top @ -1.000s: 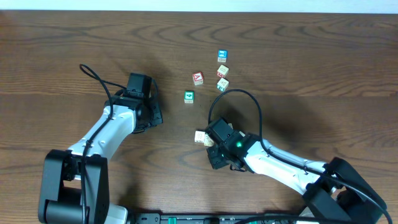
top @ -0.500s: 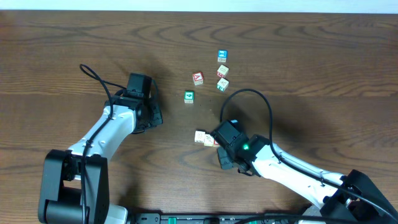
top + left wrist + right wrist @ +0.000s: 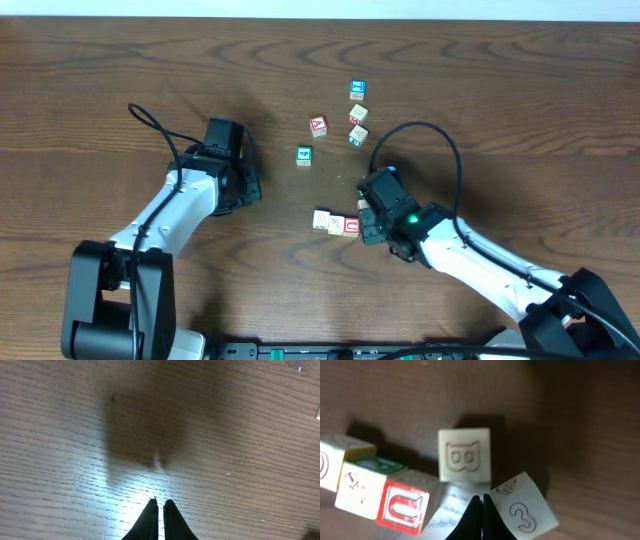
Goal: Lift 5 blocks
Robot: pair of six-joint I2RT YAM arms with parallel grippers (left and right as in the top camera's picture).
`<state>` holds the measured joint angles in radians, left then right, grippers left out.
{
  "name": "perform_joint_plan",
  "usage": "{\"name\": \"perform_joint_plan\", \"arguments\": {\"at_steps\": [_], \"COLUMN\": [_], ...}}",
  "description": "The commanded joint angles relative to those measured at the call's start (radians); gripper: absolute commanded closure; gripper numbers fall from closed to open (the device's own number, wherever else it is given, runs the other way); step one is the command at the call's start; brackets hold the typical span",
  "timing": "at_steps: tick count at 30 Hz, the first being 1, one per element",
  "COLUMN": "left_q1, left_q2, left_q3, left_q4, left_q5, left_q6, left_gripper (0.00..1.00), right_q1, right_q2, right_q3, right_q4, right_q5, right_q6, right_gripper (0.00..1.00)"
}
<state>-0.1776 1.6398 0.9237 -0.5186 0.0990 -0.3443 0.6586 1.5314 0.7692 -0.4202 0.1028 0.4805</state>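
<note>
Table point(image 3: 500, 100): dark wood, cubes scattered mid-board.
Left gripper point(image 3: 158, 504): jaws pinched together, empty, well apart from the cubes.
Right gripper point(image 3: 481, 497): jaws closed, holding nothing, tips between B block point(image 3: 464, 455) and 3 block point(image 3: 522, 510).
Blocks point(image 3: 336, 224): five clustered on the table, red-outlined block point(image 3: 402, 507) ending a row of three.

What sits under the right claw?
Wrist view shows a B block and a 3 block, the shut right claw pointing between them. Overhead, the arm largely covers them.
</note>
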Motion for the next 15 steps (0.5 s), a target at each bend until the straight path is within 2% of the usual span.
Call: {"name": "perform_joint_plan", "arguments": {"at_steps": [1, 5, 15], "left_q1": [0.004, 0.004, 0.004], "left_q2": [-0.016, -0.016, -0.016], "left_q3": [0.01, 0.01, 0.01], "left_q4": [-0.004, -0.003, -0.004], "left_q5": [-0.001, -0.001, -0.001], "left_q6": [-0.009, -0.009, -0.009], "left_gripper": [0.93, 0.92, 0.93], "right_q1": [-0.045, -0.048, -0.058], "right_q2": [0.002, 0.002, 0.021], "right_q3": [-0.001, -0.001, -0.001], "right_q4": [0.002, 0.01, 0.004], "right_q5": [-0.019, -0.098, -0.084], "right_q6": [-0.042, -0.097, -0.097], "right_gripper": [0.99, 0.99, 0.99]}}
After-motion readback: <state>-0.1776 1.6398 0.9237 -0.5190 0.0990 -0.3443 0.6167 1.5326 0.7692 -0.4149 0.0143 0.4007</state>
